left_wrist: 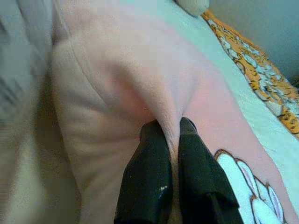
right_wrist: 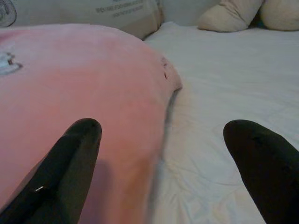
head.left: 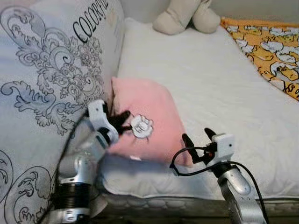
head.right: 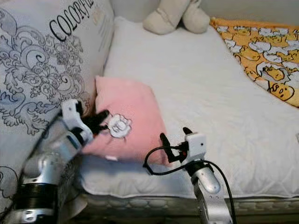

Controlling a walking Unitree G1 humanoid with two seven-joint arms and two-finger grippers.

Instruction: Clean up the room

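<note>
The left gripper (left_wrist: 169, 133) pinches a fold of the pink pillow (head.left: 145, 119), soft and probably light, while the right gripper (head.left: 198, 138) stands spread just beside its corner.

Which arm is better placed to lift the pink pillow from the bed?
Left: the left gripper already pinches a fold of the soft pink pillow, while the right gripper is open beside its corner.

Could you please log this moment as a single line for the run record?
left hand: shut, pinching pink pillow | right hand: open at pillow's near corner | pillow on white mattress
</note>
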